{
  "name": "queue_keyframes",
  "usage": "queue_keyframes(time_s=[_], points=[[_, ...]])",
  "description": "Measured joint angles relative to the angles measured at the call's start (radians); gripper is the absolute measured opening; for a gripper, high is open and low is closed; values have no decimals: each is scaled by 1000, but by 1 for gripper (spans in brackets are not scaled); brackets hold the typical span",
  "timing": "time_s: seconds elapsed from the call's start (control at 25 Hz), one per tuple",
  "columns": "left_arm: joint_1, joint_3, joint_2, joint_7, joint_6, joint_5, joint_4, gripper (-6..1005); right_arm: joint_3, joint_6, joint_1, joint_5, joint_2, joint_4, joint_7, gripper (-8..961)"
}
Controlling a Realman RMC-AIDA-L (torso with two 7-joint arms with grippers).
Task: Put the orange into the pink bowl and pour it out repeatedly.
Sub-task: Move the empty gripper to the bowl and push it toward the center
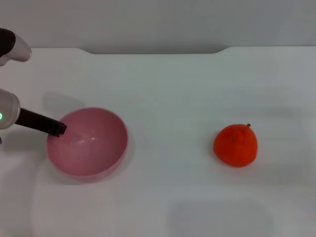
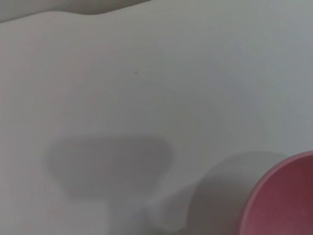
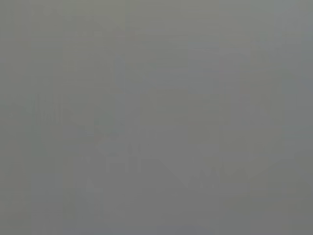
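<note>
Fruit first: the orange (image 1: 235, 145) sits alone on the white worktop (image 1: 168, 89), over on the robot's right side, resting on its broad base with the tiny dark stem up at its top. Nothing touches it, and it lies well apart from the pink bowl (image 1: 88, 143), with a wide stretch of bare worktop between the two.

That bowl stands on the robot's left side, mouth up and slightly tipped so that its glossy inside faces the head camera. It holds nothing. The left wrist view catches only a curved piece of its rim (image 2: 281, 196) in one corner, along with the shadow the bowl throws on the worktop and a second, broader grey shadow beside it.

At the bowl's left rim is the left claw (image 1: 58, 129), a dark finger reaching in from the picture's left edge, its tip at the rim. It seems to pinch the bowl's wall, but the finger on the far side of the rim is not visible, so whether the claw is gripping the bowl or merely touching it cannot be told. Behind it the pale body of the left arm (image 1: 9, 113) shows a small green light.

The right claw is out of sight in the head view, and the right wrist view gives only a flat grey field.
</note>
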Motion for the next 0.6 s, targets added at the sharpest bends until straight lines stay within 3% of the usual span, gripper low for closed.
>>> queue_keyframes(time_s=[0.12,0.24,0.36,0.48,0.6], points=[[-3,0,0,2,6,0,0,42,-14,-58,-30,-78,-18,-79,219,534],[-6,0,0,5,11,1,0,43,-10,-180,-65,-239,-59,-201,474,533],[-5,0,0,9,13,2,0,43,8,-303,-80,-460,-132,-366,692,533],[-1,0,0,10,18,5,0,44,118,-390,-57,-743,-192,-493,886,533],[0,0,0,11,19,8,1,44,290,-457,-7,-1119,-219,-617,1046,533]])
